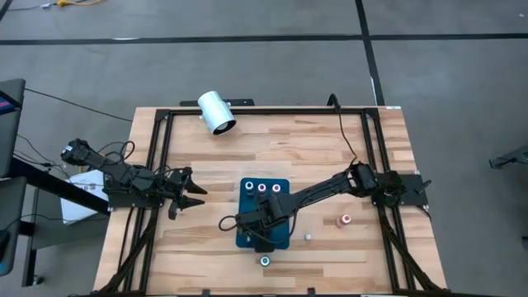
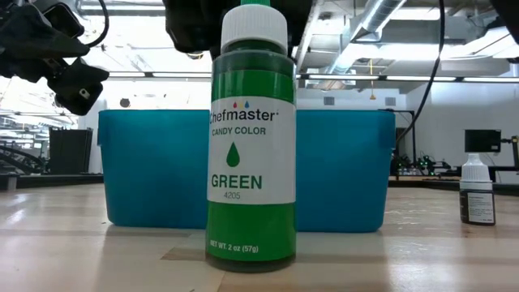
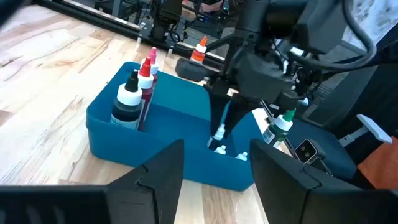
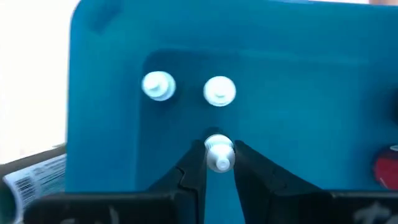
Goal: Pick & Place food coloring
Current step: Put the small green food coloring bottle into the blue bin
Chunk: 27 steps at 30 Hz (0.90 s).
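Note:
A blue bin (image 1: 244, 200) stands mid-table. Three food coloring bottles (image 1: 262, 187) stand upright at its far end. My right gripper (image 1: 262, 233) reaches down into the bin's near end, shut on a small white-tipped food coloring bottle (image 4: 219, 155). Two more white-tipped bottles (image 4: 158, 86) (image 4: 219, 91) stand on the bin floor beside it. A green bottle (image 2: 251, 138) stands upright on the table in front of the bin. My left gripper (image 1: 196, 195) waits open, left of the bin, above the table. My right gripper pinches the bottle's white tip (image 4: 219, 163) between its two fingers (image 4: 189, 171). The fingers come from above, pointing steeply down. The bottle stands upright below them inside the bin; the bin wall hides its base, so I cannot tell whether it rests on the floor.
A red-topped bottle (image 1: 346, 220) and a tiny pale one (image 1: 308, 237) stand on the table right of the bin. A big white cylinder (image 1: 217, 112) lies at the far edge. A black frame (image 1: 247, 110) runs round the table's far and side edges.

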Each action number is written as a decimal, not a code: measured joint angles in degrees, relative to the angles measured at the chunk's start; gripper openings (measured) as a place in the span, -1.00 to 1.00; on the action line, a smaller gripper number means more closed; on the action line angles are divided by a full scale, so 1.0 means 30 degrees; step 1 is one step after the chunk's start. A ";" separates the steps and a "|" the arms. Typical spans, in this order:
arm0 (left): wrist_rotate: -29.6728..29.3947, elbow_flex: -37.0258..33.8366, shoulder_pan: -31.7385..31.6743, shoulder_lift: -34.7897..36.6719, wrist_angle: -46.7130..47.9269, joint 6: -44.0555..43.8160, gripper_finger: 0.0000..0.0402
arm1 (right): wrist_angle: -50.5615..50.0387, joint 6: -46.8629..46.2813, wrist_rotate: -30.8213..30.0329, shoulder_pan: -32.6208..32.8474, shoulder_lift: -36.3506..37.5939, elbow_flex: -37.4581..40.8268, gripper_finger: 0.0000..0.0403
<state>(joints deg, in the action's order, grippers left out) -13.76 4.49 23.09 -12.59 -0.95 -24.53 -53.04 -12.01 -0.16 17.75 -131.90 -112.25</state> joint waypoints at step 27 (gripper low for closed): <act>-0.0029 0.0000 0.0007 0.0004 -0.0007 -0.0240 -0.13 | -0.0060 0.0003 -0.0370 -0.0300 -0.0189 0.0110 -0.70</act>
<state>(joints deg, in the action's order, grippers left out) -13.85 4.49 23.11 -12.58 -0.97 -25.26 -53.22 -12.00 -1.27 16.85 -132.46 -111.92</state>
